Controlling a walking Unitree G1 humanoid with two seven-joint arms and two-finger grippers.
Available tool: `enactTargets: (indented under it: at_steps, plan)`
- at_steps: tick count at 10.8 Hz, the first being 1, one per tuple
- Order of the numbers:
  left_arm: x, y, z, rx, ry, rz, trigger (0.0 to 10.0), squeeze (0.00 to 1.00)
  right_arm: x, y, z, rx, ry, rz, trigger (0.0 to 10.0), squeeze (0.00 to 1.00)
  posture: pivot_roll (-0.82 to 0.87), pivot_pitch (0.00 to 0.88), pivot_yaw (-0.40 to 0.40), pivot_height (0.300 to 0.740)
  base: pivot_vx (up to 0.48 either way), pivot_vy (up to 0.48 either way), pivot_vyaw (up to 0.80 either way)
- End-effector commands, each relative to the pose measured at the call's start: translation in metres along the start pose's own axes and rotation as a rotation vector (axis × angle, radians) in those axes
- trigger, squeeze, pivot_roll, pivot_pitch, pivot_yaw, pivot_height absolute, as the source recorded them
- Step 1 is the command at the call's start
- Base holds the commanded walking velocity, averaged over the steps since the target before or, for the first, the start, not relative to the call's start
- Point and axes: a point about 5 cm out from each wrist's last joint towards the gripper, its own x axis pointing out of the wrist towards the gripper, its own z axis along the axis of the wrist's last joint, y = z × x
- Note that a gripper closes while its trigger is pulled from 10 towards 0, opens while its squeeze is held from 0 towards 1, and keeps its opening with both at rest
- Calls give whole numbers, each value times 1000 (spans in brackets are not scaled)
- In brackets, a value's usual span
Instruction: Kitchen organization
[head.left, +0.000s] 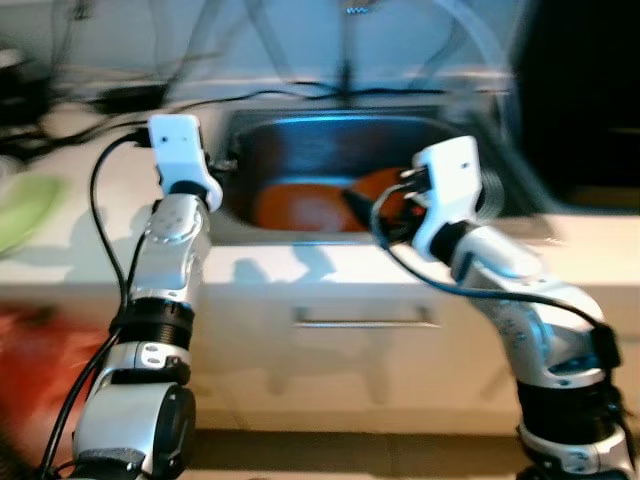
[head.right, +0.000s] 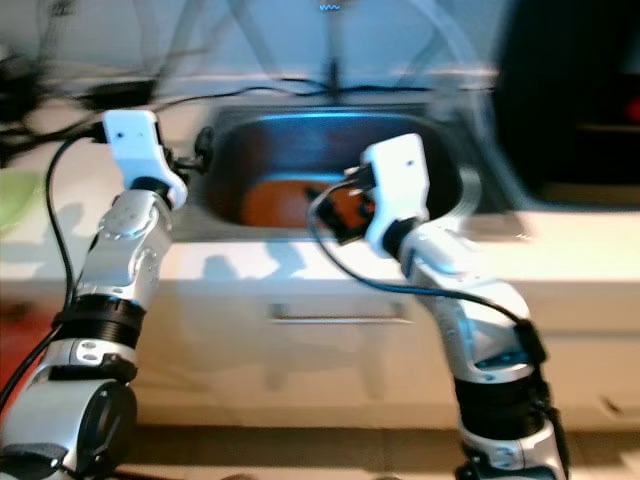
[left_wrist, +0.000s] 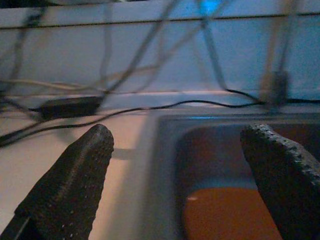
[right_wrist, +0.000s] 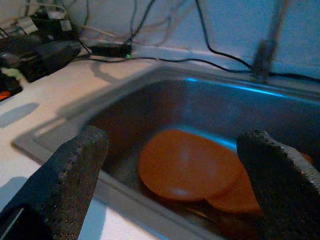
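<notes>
1. Your orange plates lie overlapping in the steel sink.
2. Right gripper hovers above them, fingers spread, empty.
3. Left gripper (also spread) straddles the sink's edge.

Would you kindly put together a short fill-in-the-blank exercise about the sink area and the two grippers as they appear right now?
1. The plates lying in the sink are ____ in colour.
2. The right gripper has its fingers ____, with the plates seen between them.
3. The left gripper is held over the sink's ____ edge, its fingers apart.
4. On the counter far to the robot's left lies a ____ object, blurred.

Missing words: orange; open; left; green
</notes>
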Motion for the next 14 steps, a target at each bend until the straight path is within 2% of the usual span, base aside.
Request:
enactTargets:
  at_steps: [1,3,7,10,14]
  plan:
    - [2,7,2,3,10,11,10000,0,3,6,4,-8,-19,20,10000,0,-22,0,72,740,0,480,0]
    - [2,8,1,4,17,12,10000,0,3,5,5,-8,-19,18,10000,0,-21,0,74,740,0,437,0]
    - [0,0,-4,45,36,-45,10000,0,1,3,4,-9,-17,4,10000,0,-28,0,80,740,68,-87,0]
    - [-1,-3,-7,20,47,-51,10000,0,0,0,4,-12,-16,-8,10000,0,-32,0,82,740,335,0,0]
    - [-1,-1,-8,-1,50,-31,10000,0,0,1,3,-17,-12,-4,10000,0,-33,0,81,740,0,0,0]
